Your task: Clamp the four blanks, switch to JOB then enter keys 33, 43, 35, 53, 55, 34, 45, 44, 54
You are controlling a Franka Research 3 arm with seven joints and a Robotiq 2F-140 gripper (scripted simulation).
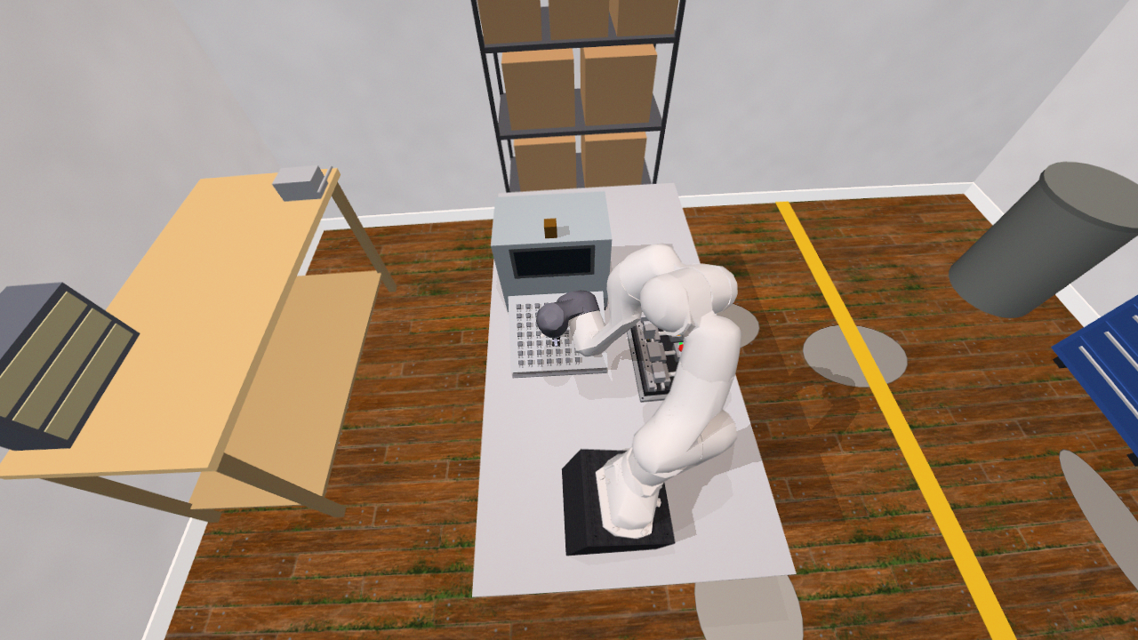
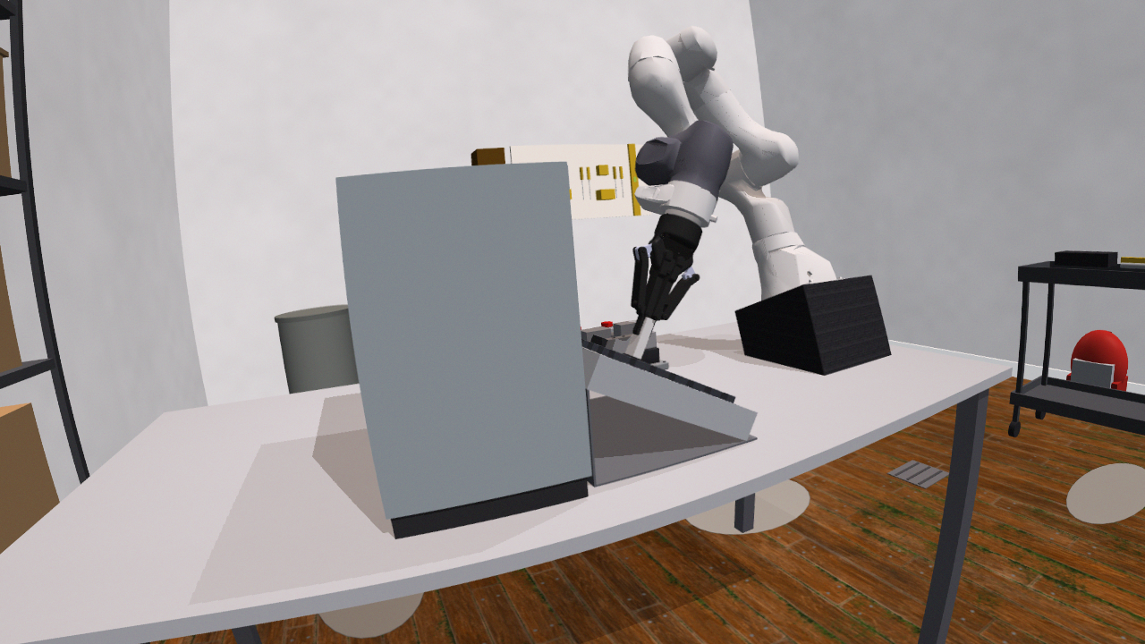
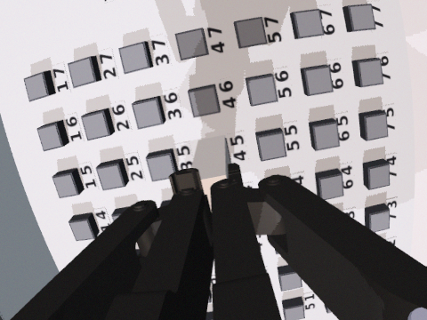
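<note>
My gripper is shut low over the sloping keypad. A narrow pale tip reaches beyond the fingertips and covers the place of key 45; whether it presses the key I cannot tell. Key 35 and key 55 show on either side, unlit. Keys 33, 43, 53, 34, 44 and 54 are hidden or mostly hidden by the fingers. The cabinet lamp looks dull brown-orange. The vise unit is partly hidden by my arm; its blanks, valves and lenses cannot be made out.
The cabinet stands directly behind the keypad. The vise unit sits to the keypad's right, under my arm, with a red button beside it. My black base block stands at the table's near end.
</note>
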